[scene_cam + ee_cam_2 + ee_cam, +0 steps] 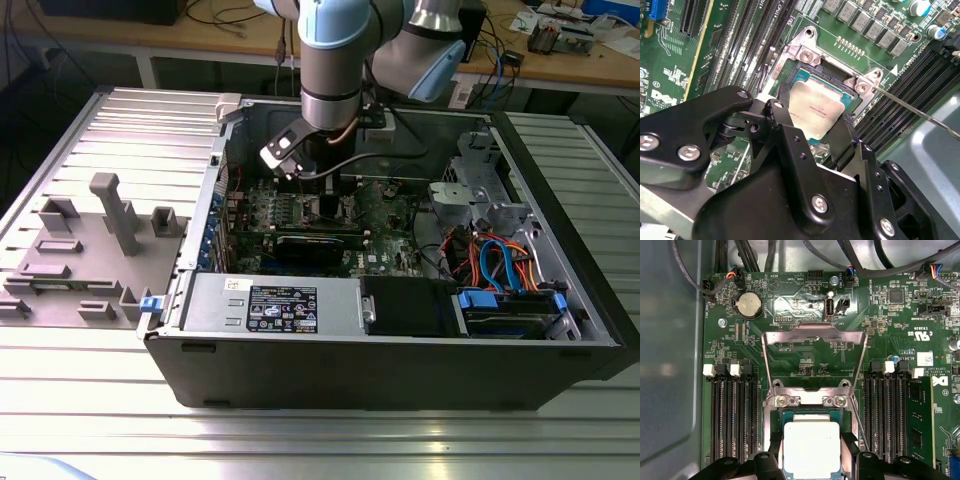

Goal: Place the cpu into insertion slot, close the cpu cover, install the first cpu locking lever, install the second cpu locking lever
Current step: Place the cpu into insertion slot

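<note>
1. In the second wrist view, the black gripper (816, 117) has its fingers (842, 145) at two opposite edges of the cpu (812, 102), part open and not yet closed on the chip between them.
2. The cpu, silver-grey top upward, sits directly over the insertion slot (810, 413), inside its silvery rim. Whether it is fully seated cannot be told. In the first wrist view the chip (811, 455) covers most of the socket, and a band of it shows just past the chip's far edge.
3. A thin metal locking lever (920, 114) runs from one corner of the socket out across the black memory slots (735, 425).
4. Beyond the socket, the cpu cover (812, 333) is swung open. Its hinged edge is at the socket's far side, and green board shows through its square cut-out.
5. Farther along the green motherboard (890, 325) sits a round coin cell battery (749, 305), near the cable connectors at the board's edge.
6. In the exterior view, the robot arm (335, 60) reaches down into the open computer case (400, 370), which lies on a ribbed metal table (300, 440).
7. A grey fixture plate (90, 250) lies beside the case at the exterior view's left, with a wooden bench (200, 35) behind.
</note>
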`<state>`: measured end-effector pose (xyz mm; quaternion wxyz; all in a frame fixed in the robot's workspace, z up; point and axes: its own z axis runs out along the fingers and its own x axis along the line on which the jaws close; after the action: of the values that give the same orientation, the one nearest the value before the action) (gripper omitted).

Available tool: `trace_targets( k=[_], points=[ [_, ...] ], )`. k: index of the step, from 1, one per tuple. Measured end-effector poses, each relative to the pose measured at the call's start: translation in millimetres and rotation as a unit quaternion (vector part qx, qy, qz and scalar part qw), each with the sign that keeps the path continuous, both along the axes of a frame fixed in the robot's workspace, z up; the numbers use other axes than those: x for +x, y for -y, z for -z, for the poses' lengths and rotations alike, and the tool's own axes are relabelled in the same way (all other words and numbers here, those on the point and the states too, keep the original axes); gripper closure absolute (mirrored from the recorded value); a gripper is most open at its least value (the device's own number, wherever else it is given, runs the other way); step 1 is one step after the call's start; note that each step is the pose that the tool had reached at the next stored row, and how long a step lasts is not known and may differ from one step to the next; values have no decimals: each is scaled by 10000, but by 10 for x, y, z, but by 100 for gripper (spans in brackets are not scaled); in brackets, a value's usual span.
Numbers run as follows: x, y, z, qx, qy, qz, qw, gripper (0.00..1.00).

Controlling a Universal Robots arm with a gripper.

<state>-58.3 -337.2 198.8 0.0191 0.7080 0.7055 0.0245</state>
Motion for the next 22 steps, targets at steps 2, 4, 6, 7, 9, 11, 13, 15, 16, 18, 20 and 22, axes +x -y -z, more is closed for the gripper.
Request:
trace_targets(
  k=[2, 4, 6, 7, 9, 11, 13, 15, 16, 18, 20, 22],
  points=[
    [-1, 0, 7, -1, 0, 1, 10000, 46],
    [0, 0, 9, -1, 0, 0, 10000, 46],
    [0, 0, 9, 0, 1, 0, 10000, 46],
    [0, 0, 9, 0, 1, 0, 10000, 46],
    [0, 0, 10, 0, 1, 0, 10000, 46],
    [1, -1, 12, 3, 4, -1, 10000, 45],
    [1, -1, 12, 2, 3, -1, 10000, 38],
    [0, -1, 11, 1, 1, -1, 10000, 38],
    [0, -1, 11, 0, 1, -1, 10000, 38],
    [0, 0, 6, -1, 1, 0, 10000, 38],
    [0, 0, -22, 0, 1, 0, 10000, 38],
    [-1, -1, -94, 0, -2, 1, 10000, 38]
  ],
)
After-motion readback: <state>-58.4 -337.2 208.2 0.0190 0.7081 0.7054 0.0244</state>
